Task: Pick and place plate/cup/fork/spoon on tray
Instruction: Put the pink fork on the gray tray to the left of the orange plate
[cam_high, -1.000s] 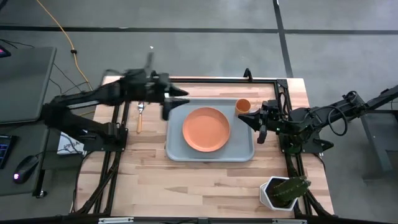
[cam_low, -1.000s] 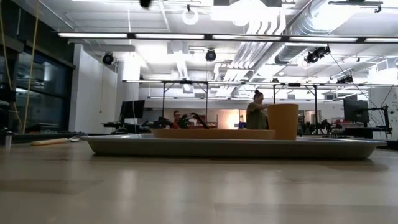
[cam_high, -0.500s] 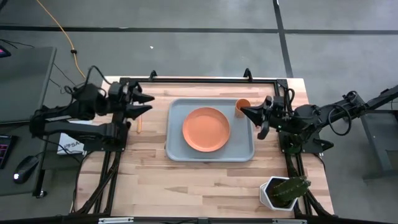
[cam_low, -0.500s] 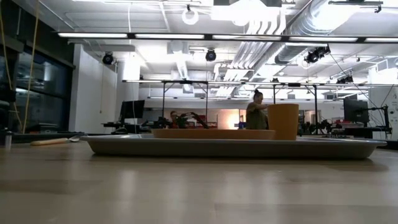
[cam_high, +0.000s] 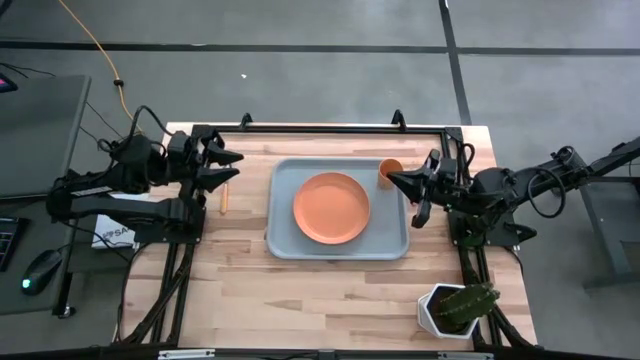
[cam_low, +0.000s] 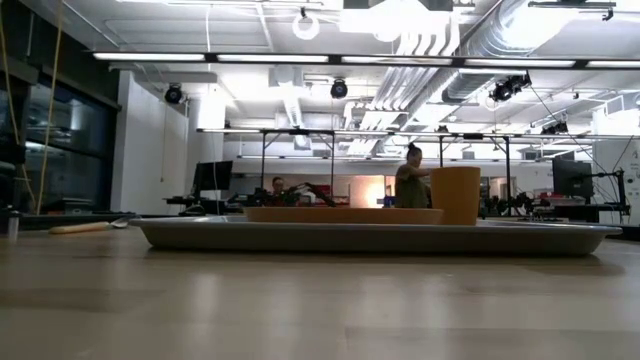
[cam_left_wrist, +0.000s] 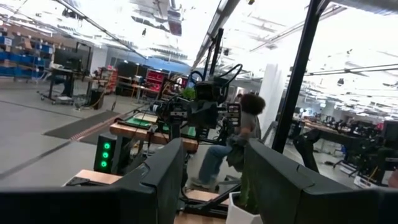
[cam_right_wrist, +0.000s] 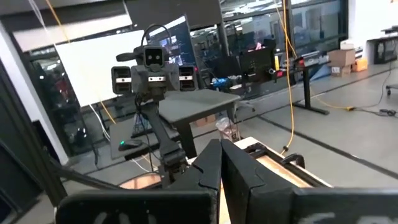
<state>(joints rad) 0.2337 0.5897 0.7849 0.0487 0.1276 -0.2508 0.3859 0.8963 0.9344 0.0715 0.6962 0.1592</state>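
Wooden tabletop (cam_high: 330, 290): left tool (cam_high: 232, 167) spread, empty, orange-handled spoon (cam_high: 224, 197) just below. Probably light, stiff, slippery; pinch mid-handle. Right tool (cam_high: 393, 180) pressed together.

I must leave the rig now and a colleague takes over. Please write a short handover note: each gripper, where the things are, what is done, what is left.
Left gripper: open, empty, above the table's left side near the spoon.
Right gripper: shut, empty, by the tray's right edge beside the cup.
Tray: plate in the middle, cup in the far right corner.
Spoon: on the table left of the tray.
Fork: not visible in any view.
Done: plate, cup. Left: spoon, and the fork once found.
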